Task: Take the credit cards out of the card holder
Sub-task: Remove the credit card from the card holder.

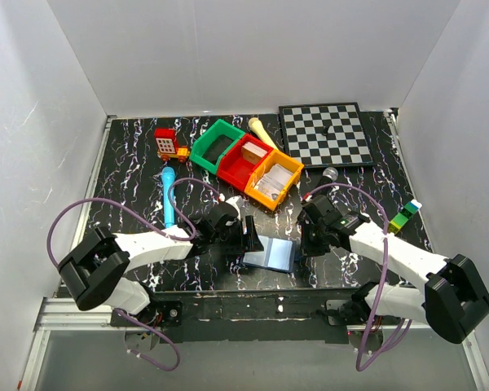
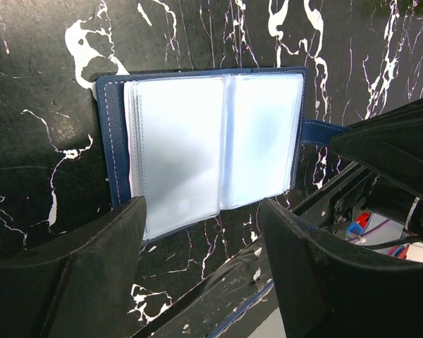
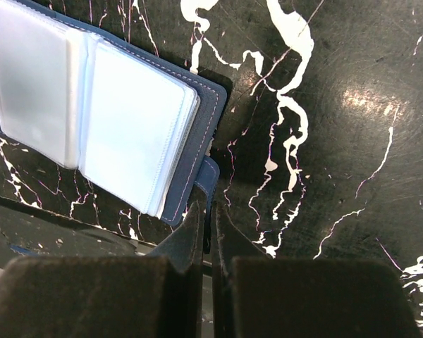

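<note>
On the black marbled bench, a blue tube lies at the far left below a red toy building. The left hand is released, its fingers spread over the left part of the card holder, one tip at its corner. The holder lies open and flat at the near middle between both hands, its pale sleeves up; whether cards sit in them cannot be told. Behind it stand three bins in a slanted row: the green bin, the red bin with a brown block and the orange bin holding white pieces. The right hand is clenched on the holder's blue strap. Further right are a chessboard and coloured blocks
</note>
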`<state>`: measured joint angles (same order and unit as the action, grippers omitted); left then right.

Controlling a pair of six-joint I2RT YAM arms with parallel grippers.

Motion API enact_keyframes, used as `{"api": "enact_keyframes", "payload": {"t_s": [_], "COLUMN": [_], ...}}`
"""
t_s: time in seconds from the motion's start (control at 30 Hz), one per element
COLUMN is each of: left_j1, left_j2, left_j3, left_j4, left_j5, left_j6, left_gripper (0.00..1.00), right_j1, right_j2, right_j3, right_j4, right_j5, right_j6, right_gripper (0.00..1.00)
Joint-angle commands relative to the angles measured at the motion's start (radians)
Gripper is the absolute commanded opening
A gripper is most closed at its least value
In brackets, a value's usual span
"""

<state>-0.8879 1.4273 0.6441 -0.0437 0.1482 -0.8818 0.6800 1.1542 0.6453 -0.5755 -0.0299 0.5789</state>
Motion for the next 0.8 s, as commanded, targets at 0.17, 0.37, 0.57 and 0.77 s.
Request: {"api": "enact_keyframes", "payload": {"t_s": [0.17,0.37,0.57,0.77], "left_j1": [-0.008,-0.013,-0.019,-0.029], "left_j2": [0.015,0.041,0.065,0.07], "left_j3": [0.026,0.035,0.048,0.051], "left_j4": [0.011,0.025,0.038,0.091], "left_j5": [-0.027,-0.006,0.03,0.066], "left_j6": [0.027,0.038,0.056,0.078], "left_gripper": [0.67,0.66,0.66,0.65], "right_j1": [-0.003,-0.003,-0.005,-0.003], "right_j2": [0.024,0.029,0.041,0.048], "right_j3": [0.02,0.022,0.02,0.024], "right_j4": [0.016,0.017,0.026,0.031], "right_j5": [-0.015,-0.015,-0.024,-0.027], "right_j6": [-0.017,-0.016,-0.014,-0.013], "right_gripper": [0.01,0.01,0.01,0.01]}}
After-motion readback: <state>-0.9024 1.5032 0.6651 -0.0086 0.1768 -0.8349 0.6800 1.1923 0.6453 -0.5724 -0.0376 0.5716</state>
